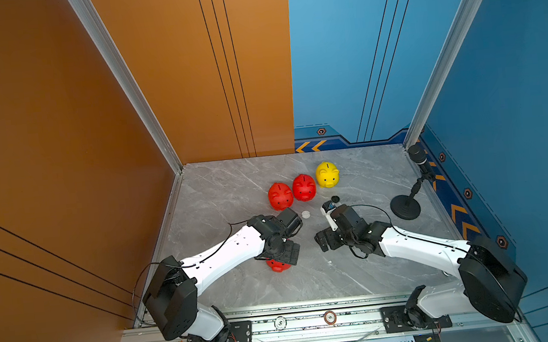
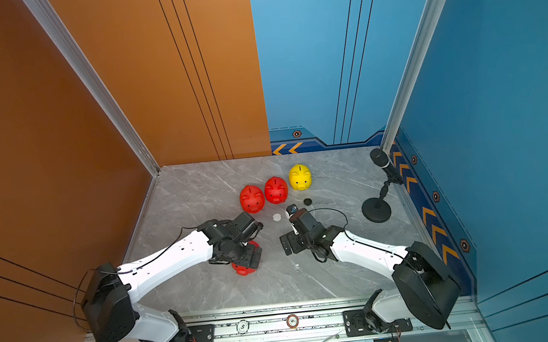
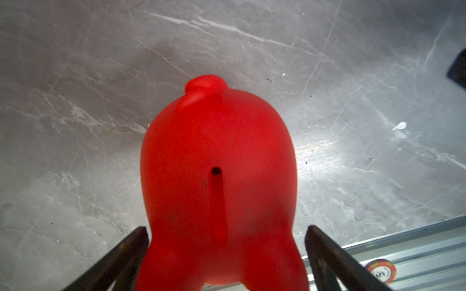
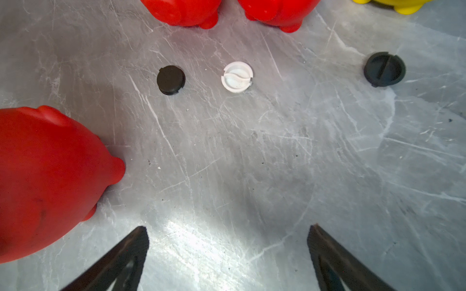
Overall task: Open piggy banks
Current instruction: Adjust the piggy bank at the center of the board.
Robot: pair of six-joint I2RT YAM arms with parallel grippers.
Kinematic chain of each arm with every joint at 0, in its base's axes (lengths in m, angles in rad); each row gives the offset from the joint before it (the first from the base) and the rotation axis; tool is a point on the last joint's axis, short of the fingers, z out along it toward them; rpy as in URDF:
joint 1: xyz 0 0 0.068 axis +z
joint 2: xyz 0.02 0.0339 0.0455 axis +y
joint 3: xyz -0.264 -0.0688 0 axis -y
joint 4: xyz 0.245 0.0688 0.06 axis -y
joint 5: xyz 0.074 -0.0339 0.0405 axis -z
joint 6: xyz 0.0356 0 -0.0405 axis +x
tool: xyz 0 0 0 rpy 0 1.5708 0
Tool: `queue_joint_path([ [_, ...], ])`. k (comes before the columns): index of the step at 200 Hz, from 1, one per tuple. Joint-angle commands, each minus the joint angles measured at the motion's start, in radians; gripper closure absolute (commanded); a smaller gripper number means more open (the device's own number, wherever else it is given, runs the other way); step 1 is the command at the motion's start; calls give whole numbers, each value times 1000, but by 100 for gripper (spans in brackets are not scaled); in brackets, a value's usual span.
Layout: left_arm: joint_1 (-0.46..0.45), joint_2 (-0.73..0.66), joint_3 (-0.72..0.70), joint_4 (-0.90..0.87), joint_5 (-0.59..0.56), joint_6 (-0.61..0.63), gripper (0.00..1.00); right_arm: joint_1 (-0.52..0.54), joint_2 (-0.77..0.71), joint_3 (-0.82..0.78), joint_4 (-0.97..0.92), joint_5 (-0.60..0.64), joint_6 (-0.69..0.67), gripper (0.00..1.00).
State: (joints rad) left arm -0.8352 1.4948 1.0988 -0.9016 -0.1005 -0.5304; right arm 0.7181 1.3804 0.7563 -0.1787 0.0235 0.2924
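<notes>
Left gripper [image 3: 225,228] fingers [image 3: 126,254] spread wide, straddling near red pig [image 3: 219,151], gap showing on one side; right gripper [image 4: 227,228] wide over bare table [image 4: 277,176].
Pig upright, slot up, long axis 12–6, tail at 12 o'clock, head cut off. In both top views the wrist hides most of it. At its 12–1 o'clock: end red pig [image 1: 280,196], middle red pig [image 1: 304,187], yellow pig [image 1: 327,174], snouts to 6; undersides unseen.

Bright, even light from above; both top views sharp. Near red piggy bank [image 3: 219,176] sits close to the lens, soft and out of focus in left wrist view. White glare on the marble surface [image 3: 315,148] just beside it. Soft grey shadow hugs it in right wrist view.
</notes>
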Motion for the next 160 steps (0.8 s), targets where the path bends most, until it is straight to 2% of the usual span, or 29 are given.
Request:
queue_joint_path([
  [1,-1,11,-26,-2,17,23,1,-7,19,52,-56,23,-1,0],
  [36,24,-20,-50,31,74,55,13,-9,26,83,-89,52,-4,0],
  [40,28,-27,-53,37,83,59,19,-9,26,84,-91,57,-4,0],
  [78,74,-86,-62,95,210,95,36,-8,28,87,-97,64,3,0],
  [111,104,-106,-107,162,355,114,44,-10,28,97,-113,67,-6,0],
  [128,115,-123,-140,262,465,85,44,-9,21,101,-122,67,-13,0],
  [137,118,-127,-156,319,517,63,44,-44,13,101,-126,69,-13,0],
  [160,120,-123,-182,416,593,21,44,-76,-32,85,-135,74,-15,0],
])
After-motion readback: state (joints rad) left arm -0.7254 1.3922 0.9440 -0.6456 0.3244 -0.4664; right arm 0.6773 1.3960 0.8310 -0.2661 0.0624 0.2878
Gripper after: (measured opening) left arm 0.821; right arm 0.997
